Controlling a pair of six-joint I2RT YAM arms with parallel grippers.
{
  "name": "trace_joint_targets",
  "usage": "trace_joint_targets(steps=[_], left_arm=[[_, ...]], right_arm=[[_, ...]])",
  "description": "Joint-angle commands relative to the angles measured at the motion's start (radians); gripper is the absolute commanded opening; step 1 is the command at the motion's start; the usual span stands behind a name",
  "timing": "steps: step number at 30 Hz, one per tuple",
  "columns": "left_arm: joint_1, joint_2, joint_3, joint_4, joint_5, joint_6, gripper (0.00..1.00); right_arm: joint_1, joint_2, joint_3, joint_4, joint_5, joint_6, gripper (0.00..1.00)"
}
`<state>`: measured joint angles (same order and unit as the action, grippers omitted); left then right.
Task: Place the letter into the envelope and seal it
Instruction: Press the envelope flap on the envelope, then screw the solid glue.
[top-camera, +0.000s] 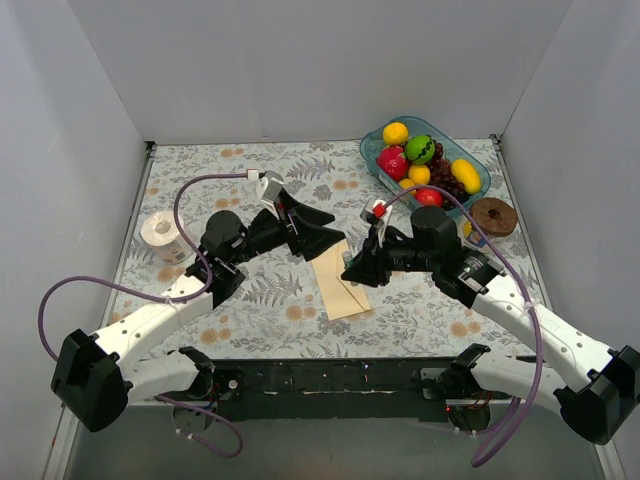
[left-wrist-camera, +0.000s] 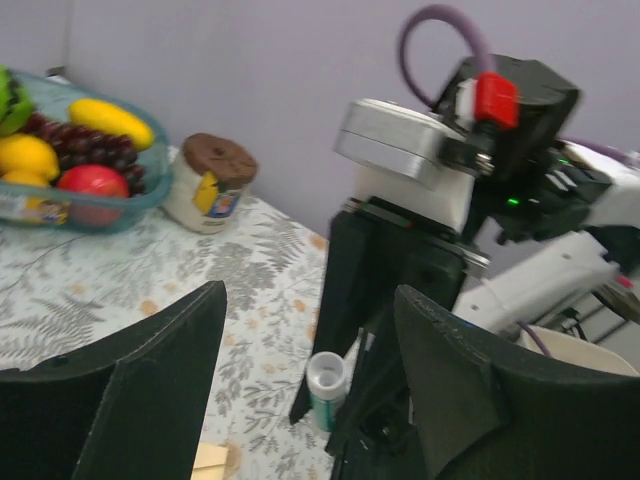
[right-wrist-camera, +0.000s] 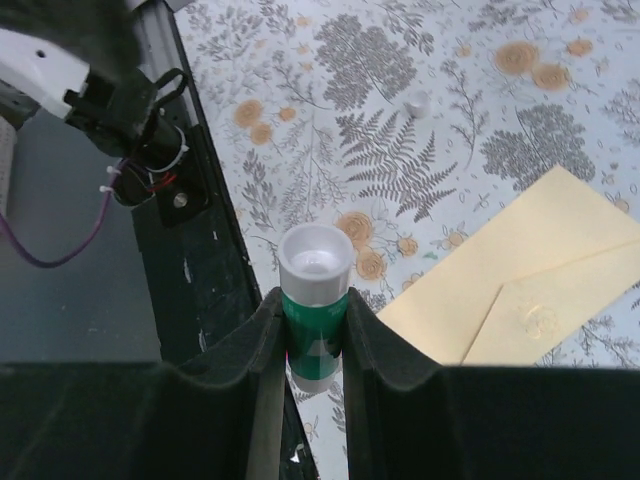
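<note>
The cream-yellow envelope (top-camera: 340, 287) lies flat on the floral cloth between the two arms, its pointed flap folded down (right-wrist-camera: 560, 300). The letter is hidden. My right gripper (right-wrist-camera: 313, 300) is shut on a green glue stick (right-wrist-camera: 314, 315) with a white end, held above the envelope. My left gripper (top-camera: 322, 230) hovers open over the envelope's far end, with nothing between its fingers (left-wrist-camera: 150, 390). In the left wrist view the glue stick (left-wrist-camera: 327, 388) shows between the right gripper's fingers, and a corner of the envelope (left-wrist-camera: 212, 462) sits at the bottom edge.
A clear tub of toy fruit (top-camera: 425, 160) stands at the back right, with a brown-lidded jar (top-camera: 492, 216) beside it. A white roll (top-camera: 163, 235) sits at the left. A small white cap (right-wrist-camera: 417, 103) lies on the cloth. The black front rail (right-wrist-camera: 190, 250) marks the table's near edge.
</note>
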<state>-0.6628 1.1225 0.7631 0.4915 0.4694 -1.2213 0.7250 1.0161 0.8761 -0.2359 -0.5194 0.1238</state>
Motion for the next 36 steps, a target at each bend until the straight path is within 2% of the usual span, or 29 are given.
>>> trace_joint_targets(steps=[1, 4, 5, 8, 13, 23, 27, 31, 36], left_arm=[[0.002, -0.033, -0.042, 0.094, 0.257, -0.061, 0.66], [0.002, -0.017, -0.076, 0.206, 0.383, -0.139, 0.63], [0.002, -0.012, -0.102, 0.267, 0.400, -0.162, 0.62], [0.002, -0.006, -0.125, 0.315, 0.437, -0.195, 0.59], [0.002, 0.003, -0.114, 0.320, 0.439, -0.192, 0.58], [0.002, 0.025, -0.094, 0.430, 0.403, -0.251, 0.55], [0.002, 0.043, -0.085, 0.429, 0.399, -0.248, 0.51], [0.002, 0.083, -0.074, 0.479, 0.442, -0.299, 0.38], [0.002, 0.095, -0.087, 0.524, 0.436, -0.325, 0.38]], right_arm=[[0.004, -0.051, -0.017, 0.141, -0.122, -0.023, 0.01], [0.002, -0.074, -0.025, 0.207, -0.151, 0.007, 0.01], [0.002, -0.079, -0.026, 0.217, -0.159, 0.010, 0.01], [0.004, -0.094, -0.026, 0.268, -0.179, 0.030, 0.01], [0.004, -0.093, -0.017, 0.287, -0.200, 0.048, 0.01], [0.004, -0.067, -0.032, 0.285, -0.237, 0.060, 0.01], [0.004, -0.079, -0.040, 0.288, -0.232, 0.066, 0.01], [0.004, -0.077, -0.039, 0.282, -0.232, 0.065, 0.01], [0.004, -0.071, -0.040, 0.282, -0.241, 0.068, 0.01]])
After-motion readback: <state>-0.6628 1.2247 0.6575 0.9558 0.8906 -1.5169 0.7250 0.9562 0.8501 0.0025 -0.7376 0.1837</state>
